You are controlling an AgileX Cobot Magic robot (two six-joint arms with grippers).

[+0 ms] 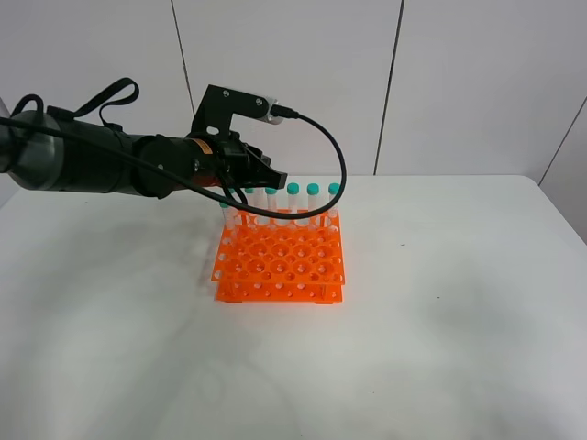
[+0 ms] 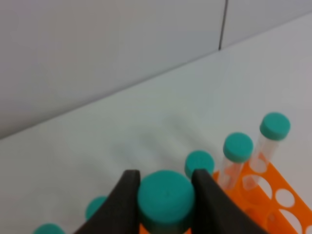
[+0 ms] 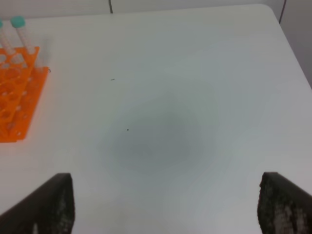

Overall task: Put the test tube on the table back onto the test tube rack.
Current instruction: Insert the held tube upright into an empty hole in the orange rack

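My left gripper (image 1: 271, 180) reaches over the back row of the orange test tube rack (image 1: 280, 264). In the left wrist view the gripper (image 2: 165, 207) is shut on the teal cap of a test tube (image 2: 165, 197), held upright above the rack (image 2: 278, 204). Several other teal-capped tubes (image 1: 313, 197) stand in the rack's back row, and they also show in the left wrist view (image 2: 238, 148). My right gripper (image 3: 165, 209) is open and empty over the bare white table (image 3: 161, 122), off to the right of the rack (image 3: 14, 97). It does not show in the exterior view.
The white table (image 1: 440, 293) spreads all around the rack. A grey panelled wall (image 1: 459, 82) stands behind the table. The left arm's black cable (image 1: 330, 165) loops over the rack's back row. The table's right edge (image 3: 292, 53) shows in the right wrist view.
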